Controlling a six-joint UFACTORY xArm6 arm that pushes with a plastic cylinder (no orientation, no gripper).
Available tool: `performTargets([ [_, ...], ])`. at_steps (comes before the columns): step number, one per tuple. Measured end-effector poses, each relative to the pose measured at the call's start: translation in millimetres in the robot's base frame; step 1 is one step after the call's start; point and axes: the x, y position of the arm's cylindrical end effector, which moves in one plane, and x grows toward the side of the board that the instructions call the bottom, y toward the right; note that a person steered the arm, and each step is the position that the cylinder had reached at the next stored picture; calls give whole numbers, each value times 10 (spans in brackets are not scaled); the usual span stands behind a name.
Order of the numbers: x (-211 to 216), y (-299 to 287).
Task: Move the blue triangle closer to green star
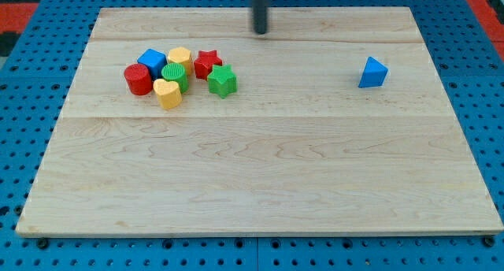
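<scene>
My tip [260,31] rests near the view's top edge of the wooden table [260,192], about at the centre. There is no claw on this arm, only the dark rod, so nothing is held. The blue triangle [372,72] sits alone on the view's right side, well apart from everything else and below and right of my tip. The green star [222,80] lies on the left half, at the right edge of a tight cluster: a red star [207,63] just above it, a yellow block [179,57], a blue cube [151,63], a green cylinder [175,74], a red cylinder [138,79] and a yellow heart-like block [167,93].
</scene>
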Motion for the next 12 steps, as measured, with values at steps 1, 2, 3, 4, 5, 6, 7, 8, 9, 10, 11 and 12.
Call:
performTargets([
  [1,234,1198],
  [2,538,2005],
  [3,1205,2008],
  [4,1583,1292],
  [5,1456,1081],
  [6,1243,1579],
  [7,1138,1673],
  [8,1082,1359],
  [9,921,1336],
  [10,885,859],
  [11,1541,539],
  [12,1773,21],
])
